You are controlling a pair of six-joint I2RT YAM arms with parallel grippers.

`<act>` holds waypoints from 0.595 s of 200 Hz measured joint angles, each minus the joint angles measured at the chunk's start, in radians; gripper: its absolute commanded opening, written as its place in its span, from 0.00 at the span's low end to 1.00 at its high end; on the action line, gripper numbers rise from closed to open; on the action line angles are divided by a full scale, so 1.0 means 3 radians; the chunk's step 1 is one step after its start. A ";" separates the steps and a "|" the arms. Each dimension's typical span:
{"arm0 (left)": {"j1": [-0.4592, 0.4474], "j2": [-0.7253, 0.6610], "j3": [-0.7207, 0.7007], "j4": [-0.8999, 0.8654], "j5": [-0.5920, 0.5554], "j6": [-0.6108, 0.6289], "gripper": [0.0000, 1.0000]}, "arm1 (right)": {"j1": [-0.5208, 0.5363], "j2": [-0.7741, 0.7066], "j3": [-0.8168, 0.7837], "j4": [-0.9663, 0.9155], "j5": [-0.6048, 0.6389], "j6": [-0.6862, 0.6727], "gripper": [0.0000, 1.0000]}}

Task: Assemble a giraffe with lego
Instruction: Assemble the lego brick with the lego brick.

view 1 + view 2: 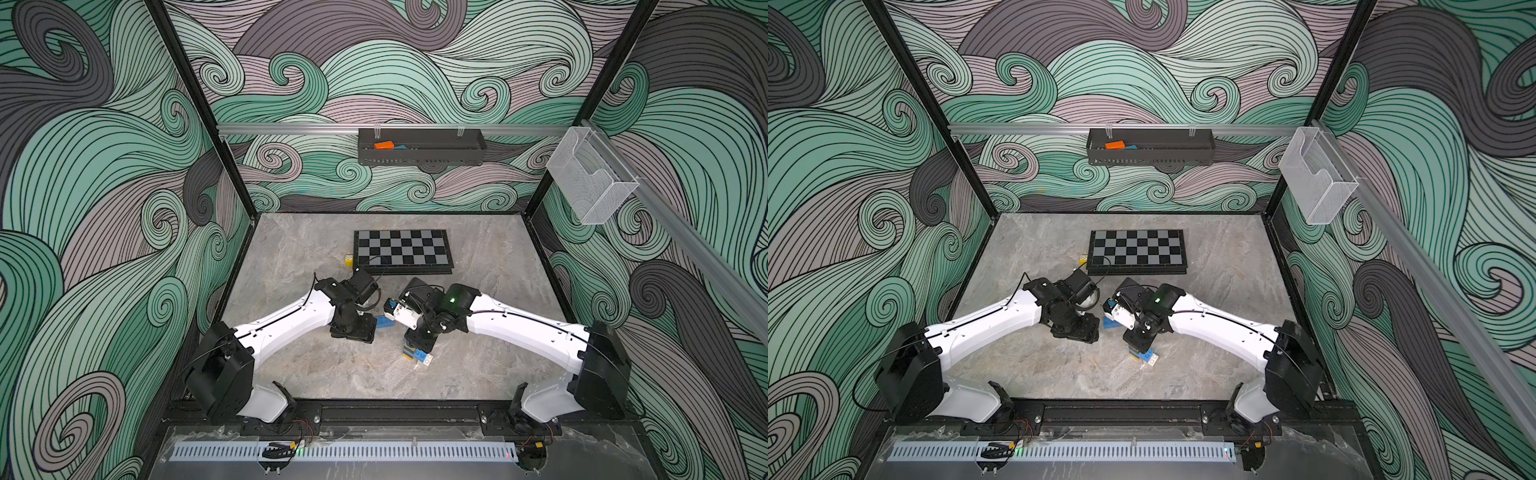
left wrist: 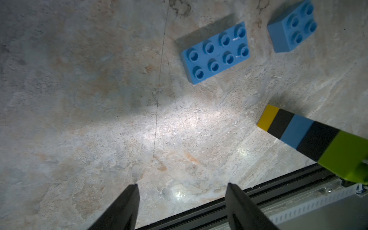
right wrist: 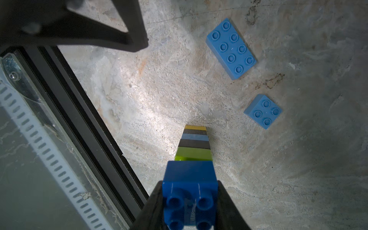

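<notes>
Right jaws: pinching giraffe (image 3: 196, 153) by its dark-blue top brick | giraffe: upright, front-middle of surface (image 2: 99, 99) | left jaws: spread, empty | long blue brick (image 2: 216, 52), square blue brick (image 2: 291, 26): loose nearby, apart.

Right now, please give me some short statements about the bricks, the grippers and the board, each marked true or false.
1. The right gripper is shut on the top blue brick of the giraffe stack. True.
2. The left gripper holds the long blue brick. False: it is open and empty; that brick lies on the table.
3. The square blue brick is stacked on the long one. False: they lie apart.
4. The yellow die sits beside the chessboard. True.
5. The orange block lies on the chessboard. False: it is in the black tray.
</notes>
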 measured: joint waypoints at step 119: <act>-0.0075 -0.1420 -0.0498 0.0153 -0.0033 0.0427 0.87 | 0.0011 0.0062 -0.0028 0.0000 0.0018 0.0112 0.24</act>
